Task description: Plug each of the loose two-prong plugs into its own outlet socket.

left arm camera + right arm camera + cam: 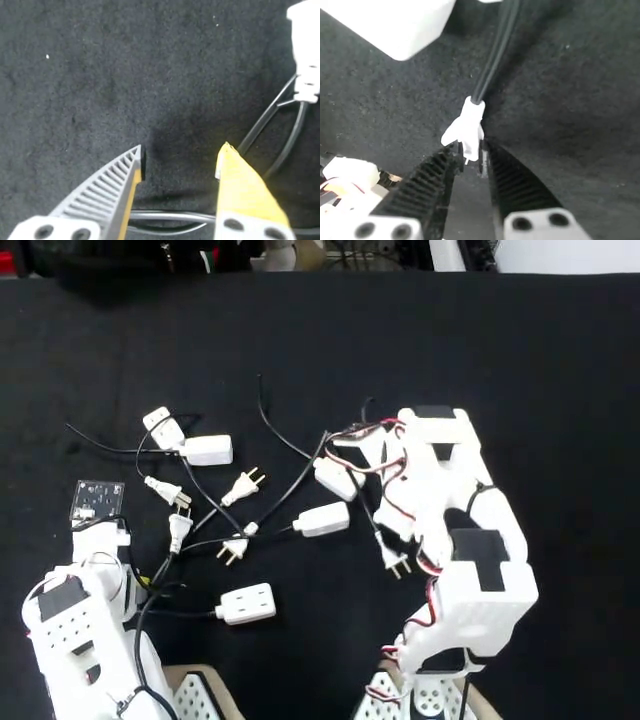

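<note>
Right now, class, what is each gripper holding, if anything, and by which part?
The right gripper pinches a white plug by its body at the fingertips, its cord trailing away. The left gripper is open and holds nothing.

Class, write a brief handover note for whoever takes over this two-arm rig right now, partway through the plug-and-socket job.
Left gripper: open, above bare cloth, a cable beneath it.
Right gripper: shut on the prong end of a white plug.
Sockets on the cloth: near socket, middle socket, socket beside the right arm, far-left socket.
Four loose plugs lie between them.
Done: no plug clearly seated.
Left: seat the held plug, then the rest.
</note>
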{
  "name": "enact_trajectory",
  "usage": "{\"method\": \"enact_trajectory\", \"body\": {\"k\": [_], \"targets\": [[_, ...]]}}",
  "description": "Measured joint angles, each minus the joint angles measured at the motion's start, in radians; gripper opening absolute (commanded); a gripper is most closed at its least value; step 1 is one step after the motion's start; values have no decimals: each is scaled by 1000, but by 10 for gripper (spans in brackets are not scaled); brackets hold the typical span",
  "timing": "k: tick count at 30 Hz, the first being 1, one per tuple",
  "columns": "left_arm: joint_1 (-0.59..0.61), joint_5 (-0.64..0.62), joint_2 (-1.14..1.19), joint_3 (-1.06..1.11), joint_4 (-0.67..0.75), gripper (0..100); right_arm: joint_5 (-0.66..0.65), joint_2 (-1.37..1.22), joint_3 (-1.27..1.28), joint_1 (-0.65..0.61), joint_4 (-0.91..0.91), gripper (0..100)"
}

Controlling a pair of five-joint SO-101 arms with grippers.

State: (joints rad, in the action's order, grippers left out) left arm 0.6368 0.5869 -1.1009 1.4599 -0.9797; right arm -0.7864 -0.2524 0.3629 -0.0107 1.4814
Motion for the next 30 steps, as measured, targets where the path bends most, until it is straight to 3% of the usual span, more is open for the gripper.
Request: {"method": "enact_trajectory", "body": {"k": [7, 15, 23, 30], "targets": [[0, 0, 0, 0, 0, 238, 78, 0, 17, -2, -21, 243], [0, 0, 0, 0, 0, 238, 87, 18, 94, -48, -98, 197], [0, 0, 0, 0, 0, 238, 135, 18, 103, -64, -120, 78], [0, 0, 0, 0, 0, 238, 256, -18, 115, -181, -129, 165]]}}
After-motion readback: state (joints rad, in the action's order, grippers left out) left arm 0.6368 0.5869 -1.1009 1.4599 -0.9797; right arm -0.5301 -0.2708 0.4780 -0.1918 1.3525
